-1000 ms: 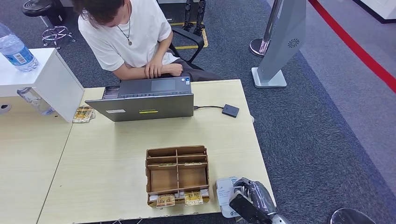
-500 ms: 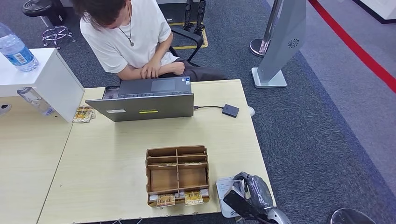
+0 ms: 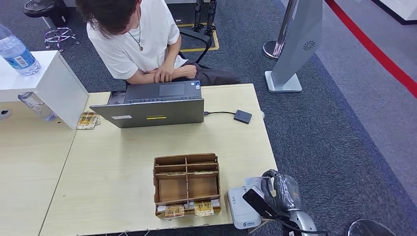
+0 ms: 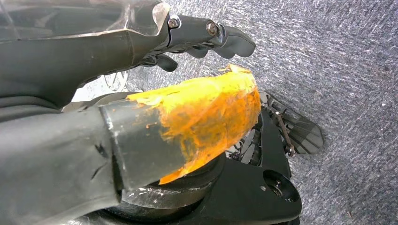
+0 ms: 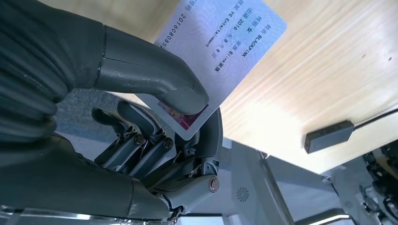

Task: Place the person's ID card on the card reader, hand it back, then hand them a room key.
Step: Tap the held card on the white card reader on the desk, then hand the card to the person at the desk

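My right hand (image 3: 279, 192) hovers just past the table's near right corner. It pinches the person's ID card (image 3: 254, 182) between thumb and fingers. In the right wrist view the pale printed card (image 5: 220, 42) sticks out from under the thumb of the right hand (image 5: 155, 117), above the wooden tabletop. The white card reader (image 3: 243, 213) lies bare at the table's near edge, just left of that hand. Room key cards (image 3: 174, 211) sit in the front slots of a wooden box (image 3: 186, 183). My left hand (image 4: 206, 37) hangs over grey carpet and holds nothing.
A person (image 3: 137, 39) in a white shirt sits at the far side behind an open laptop (image 3: 155, 105). A small black box (image 3: 242, 116) on a cable lies right of the laptop. At the left stand a white stand (image 3: 44, 83) and a water bottle (image 3: 17, 51).
My right hand has lifted the ID card off the card reader and moved to the right, uncovering the reader. The person has shifted slightly in the chair.
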